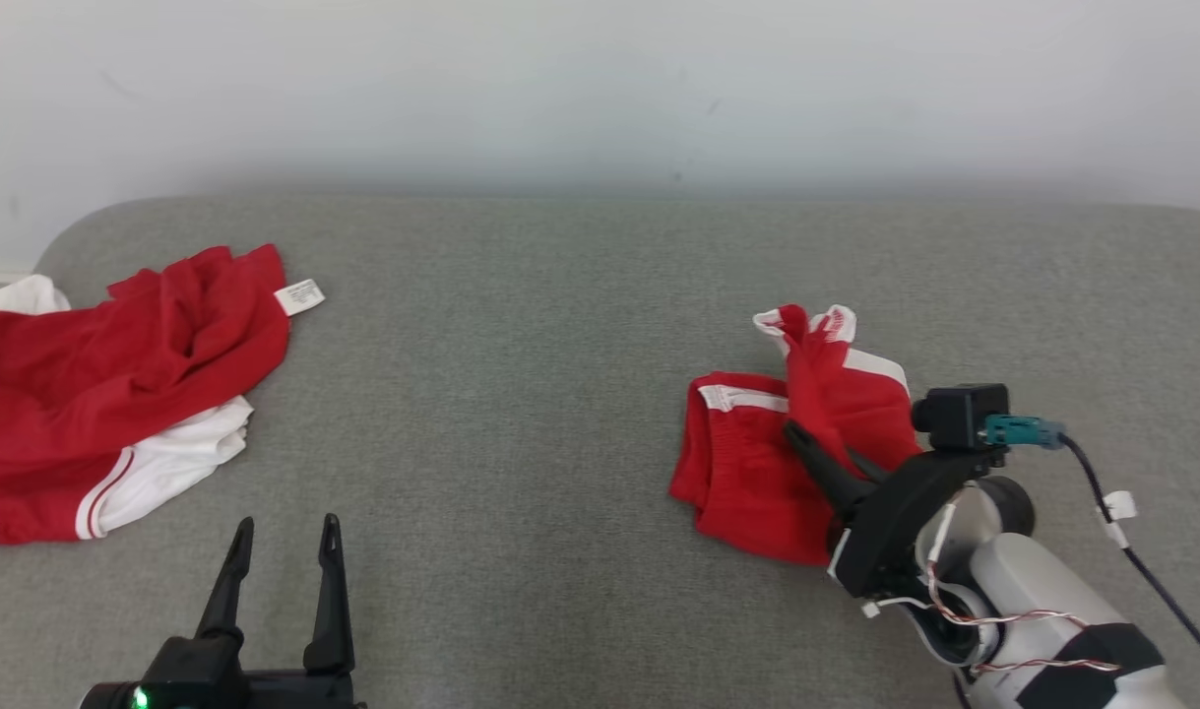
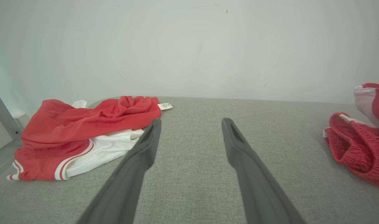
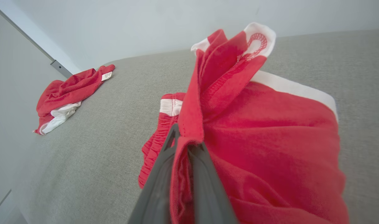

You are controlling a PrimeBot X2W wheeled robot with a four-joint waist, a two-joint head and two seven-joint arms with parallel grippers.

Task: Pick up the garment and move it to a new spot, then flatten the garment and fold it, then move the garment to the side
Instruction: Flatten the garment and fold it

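A pair of red shorts with white trim [image 1: 757,463] lies bunched on the right of the grey surface [image 1: 521,394]. My right gripper [image 1: 801,438] is shut on a fold of the shorts [image 3: 270,130], and a pinched ridge of red cloth rises from between its fingers [image 3: 164,174] toward a white-edged corner. The same shorts [image 2: 360,146] show at the right edge of the left wrist view. My left gripper [image 1: 286,532] hovers open over bare fabric at the lower left, fingers [image 2: 145,149] apart with nothing between them.
A second garment, red and white with a small white label [image 1: 107,394], lies crumpled at the far left of the surface, also seen as a heap [image 2: 80,137] ahead-left of my left gripper. A pale wall [image 1: 600,89] runs behind the surface.
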